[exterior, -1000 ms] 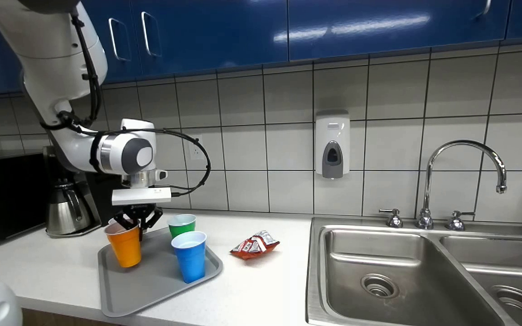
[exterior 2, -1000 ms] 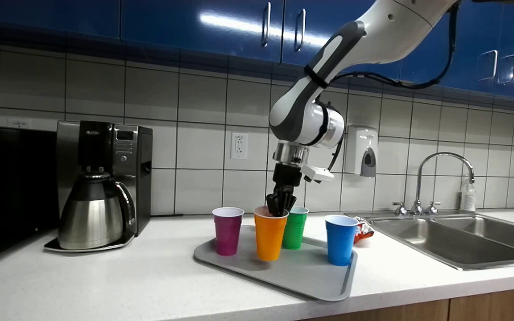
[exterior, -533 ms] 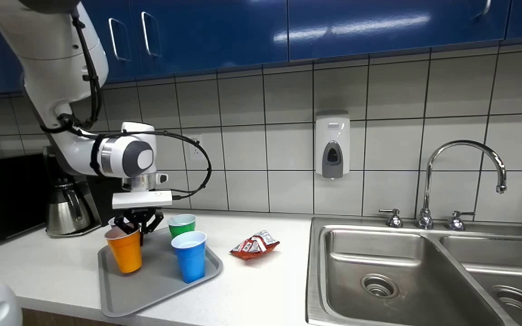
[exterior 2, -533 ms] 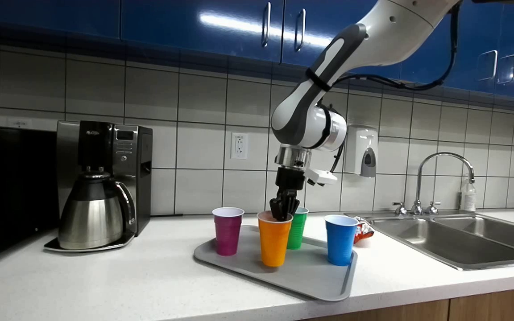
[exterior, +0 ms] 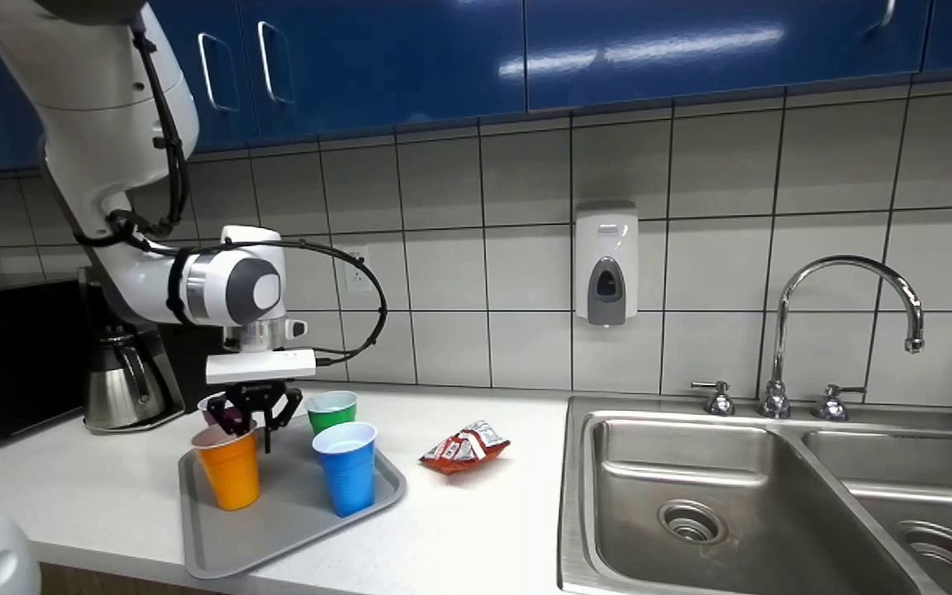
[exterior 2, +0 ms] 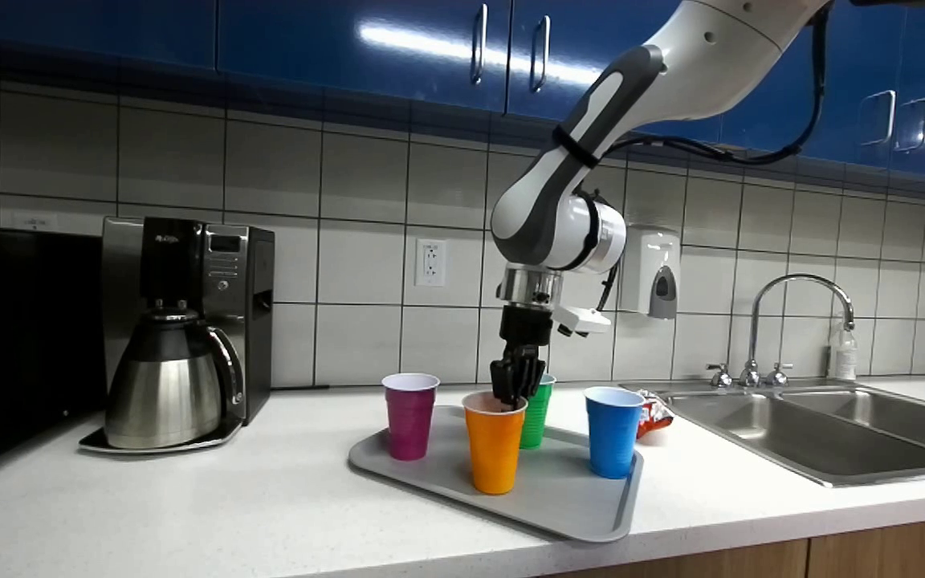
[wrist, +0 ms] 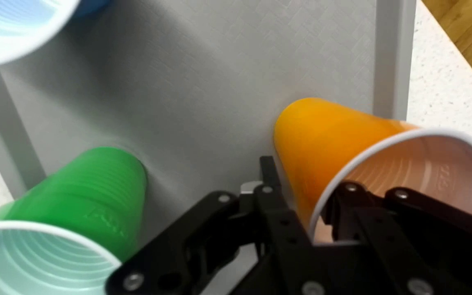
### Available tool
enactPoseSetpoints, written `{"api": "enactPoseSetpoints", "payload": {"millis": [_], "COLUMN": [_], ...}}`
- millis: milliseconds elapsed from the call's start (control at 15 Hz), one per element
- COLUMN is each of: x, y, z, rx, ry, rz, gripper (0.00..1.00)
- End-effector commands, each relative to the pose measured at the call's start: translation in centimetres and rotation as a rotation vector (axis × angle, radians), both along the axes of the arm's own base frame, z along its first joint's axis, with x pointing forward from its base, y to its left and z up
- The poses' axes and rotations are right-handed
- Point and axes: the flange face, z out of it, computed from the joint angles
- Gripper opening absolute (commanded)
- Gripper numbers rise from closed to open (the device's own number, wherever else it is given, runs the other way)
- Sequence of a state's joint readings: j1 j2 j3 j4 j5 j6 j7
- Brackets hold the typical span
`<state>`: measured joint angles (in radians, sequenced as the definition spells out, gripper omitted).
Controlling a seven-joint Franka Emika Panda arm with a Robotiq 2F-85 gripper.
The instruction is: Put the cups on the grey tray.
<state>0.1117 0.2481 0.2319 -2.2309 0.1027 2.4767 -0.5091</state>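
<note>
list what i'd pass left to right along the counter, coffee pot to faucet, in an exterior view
Coffee pot, purple cup, orange cup, green cup, blue cup, bag, faucet.

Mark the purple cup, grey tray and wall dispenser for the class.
Purple cup [exterior 2: 410,421]: in an exterior view, middle of its outer wall.
Grey tray [wrist: 236,69]: in the wrist view, its flat floor.
Wall dispenser [exterior: 606,263]: in an exterior view, middle of its front.
</note>
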Motion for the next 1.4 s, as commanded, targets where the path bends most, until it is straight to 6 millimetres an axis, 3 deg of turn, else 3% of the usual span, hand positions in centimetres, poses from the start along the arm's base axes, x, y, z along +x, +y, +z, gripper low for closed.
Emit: {"api": "enactPoseSetpoints", "payload": {"millis": [0,333,400,733,1333], "x": [-0.3,-0.3,-0.4,-0.5,-0.6], "y": [-0.3,-0.6,-0.6,-0.7,-0.4], "z": [0.6,1.1,1.3,3.1,8.3], "rx": [-0.035,-0.033,-0.029,-0.021,-0.015], "ry": [0.017,0.023,0.025,-0.011,-0.109], "rz": [-0.001,0.012,0.014,0.020,0.005], "gripper": [0.57,0.96,0.99,1.00,1.00]}}
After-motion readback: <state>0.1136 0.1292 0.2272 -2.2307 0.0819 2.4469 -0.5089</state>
